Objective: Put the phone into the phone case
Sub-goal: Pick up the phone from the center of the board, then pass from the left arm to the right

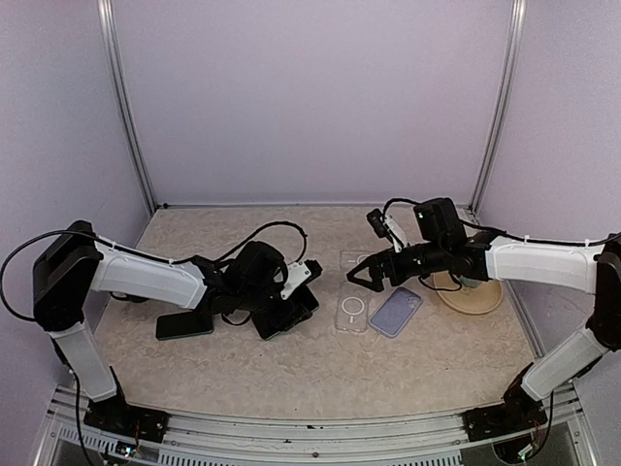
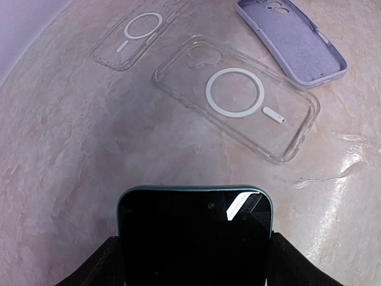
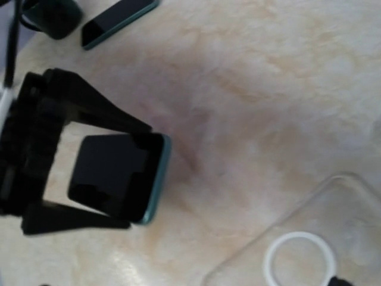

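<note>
We found the left gripper point(image 2: 195, 247) clamped across the width of the phone point(image 2: 193, 229), whose long axis pointed straight out ahead of the fingers. The clear case point(image 2: 238, 98) lay flat on the table point(image 2: 77, 155) directly ahead and slightly to the right, apart from the phone. Its long axis ran skewed to the phone's. We judged a wrist turn necessary before lowering. The right gripper point(image 1: 369, 276) hung spread and empty near that case.

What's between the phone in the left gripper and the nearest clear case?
Only bare table separates the phone and the clear case, as the left wrist view shows.
</note>
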Controlling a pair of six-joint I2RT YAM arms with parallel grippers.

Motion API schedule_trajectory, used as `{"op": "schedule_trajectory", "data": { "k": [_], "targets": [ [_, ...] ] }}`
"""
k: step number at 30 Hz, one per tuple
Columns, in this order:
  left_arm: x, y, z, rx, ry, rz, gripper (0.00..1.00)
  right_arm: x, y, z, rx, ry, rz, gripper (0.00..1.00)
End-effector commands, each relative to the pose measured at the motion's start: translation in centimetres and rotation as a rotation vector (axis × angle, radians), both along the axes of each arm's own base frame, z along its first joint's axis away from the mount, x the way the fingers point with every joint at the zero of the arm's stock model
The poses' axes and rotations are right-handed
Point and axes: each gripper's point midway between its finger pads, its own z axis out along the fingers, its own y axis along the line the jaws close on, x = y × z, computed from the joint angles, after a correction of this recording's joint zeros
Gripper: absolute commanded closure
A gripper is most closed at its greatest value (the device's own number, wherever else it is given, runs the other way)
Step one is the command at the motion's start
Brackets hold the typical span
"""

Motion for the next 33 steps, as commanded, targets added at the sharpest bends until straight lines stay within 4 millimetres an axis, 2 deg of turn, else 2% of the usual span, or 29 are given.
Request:
{"op": "schedule_trajectory", "data": {
  "k": [1,6,18,33],
  "targets": [
    [-0.3,-2.3,4.1,-0.078,-0.123,-0.04,0.7,-0.9,2.3,1.0,0.11,0.067,0.071,0.02],
    [-1.5,-3.6,5.3,-0.096,-0.177,-0.087,0.7,-1.5,2.9,-0.2,0.132,0.145,0.098,0.06],
    [-3.1,-5.4,7.6,-0.157,-0.231,-0.137,0.7,-2.2,4.3,-1.8,0.193,0.246,0.157,0.14],
    [-3.5,-6.7,8.2,-0.166,-0.26,-0.158,0.7,-4.1,6.4,-3.5,0.226,0.366,0.226,0.25]
  ]
}}
